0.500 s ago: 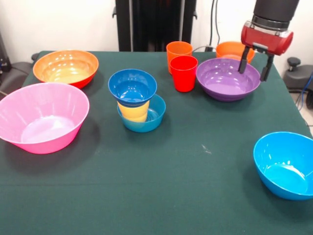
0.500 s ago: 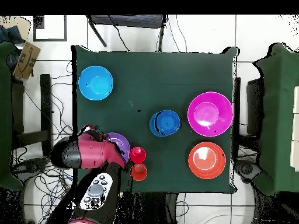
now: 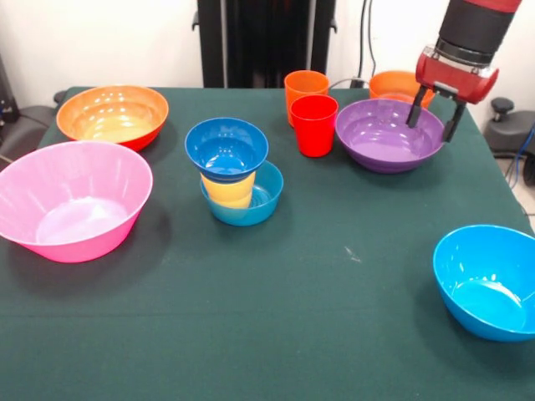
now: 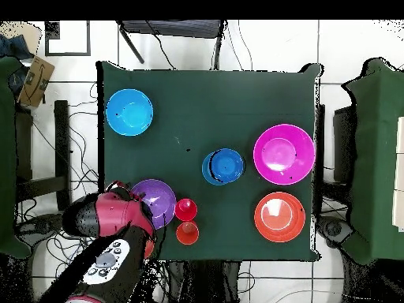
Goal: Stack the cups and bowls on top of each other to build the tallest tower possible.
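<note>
The end effector (image 3: 435, 115) hangs at the far right of the desk (image 3: 276, 301) in the front view, its two dark fingers spread apart with nothing between them, their tips over the far right rim of the purple bowl (image 3: 389, 134); whether they touch it cannot be told.

From the left in the front view, the large pink bowl (image 3: 73, 199) sits at the near left, with the large orange bowl (image 3: 112, 114) just behind it. Near the middle stands the tower (image 3: 234, 171): a small blue bowl (image 3: 248, 200) on the desk, the yellow cup (image 3: 227, 189) standing in it, and a second small blue bowl (image 3: 226, 148) resting upright on that cup. Farther right, the red cup (image 3: 314, 124) stands just in front of the orange cup (image 3: 306, 90), both just beside the purple bowl's left rim. A small orange bowl (image 3: 399, 86) lies behind the purple bowl, partly hidden by the end effector. The bright blue bowl (image 3: 489, 280) sits alone at the near right, well apart from the rest.
</note>
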You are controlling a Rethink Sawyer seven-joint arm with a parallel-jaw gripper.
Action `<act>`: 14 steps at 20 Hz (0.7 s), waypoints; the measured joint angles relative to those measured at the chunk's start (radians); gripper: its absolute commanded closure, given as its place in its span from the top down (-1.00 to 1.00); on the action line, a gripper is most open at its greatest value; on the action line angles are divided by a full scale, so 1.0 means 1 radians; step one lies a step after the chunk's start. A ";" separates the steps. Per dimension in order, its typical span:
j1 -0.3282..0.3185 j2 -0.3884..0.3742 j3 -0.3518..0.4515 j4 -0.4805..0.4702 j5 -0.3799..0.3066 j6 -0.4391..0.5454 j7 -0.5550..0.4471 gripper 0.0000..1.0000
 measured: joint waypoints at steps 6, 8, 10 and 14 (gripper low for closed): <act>0.074 0.080 -0.062 -0.018 0.013 0.000 0.000 1.00; 0.076 0.093 -0.065 -0.018 0.015 0.000 0.000 1.00; 0.070 0.104 -0.065 -0.019 0.015 0.000 0.000 1.00; 0.045 0.104 -0.065 -0.019 0.015 0.000 0.000 1.00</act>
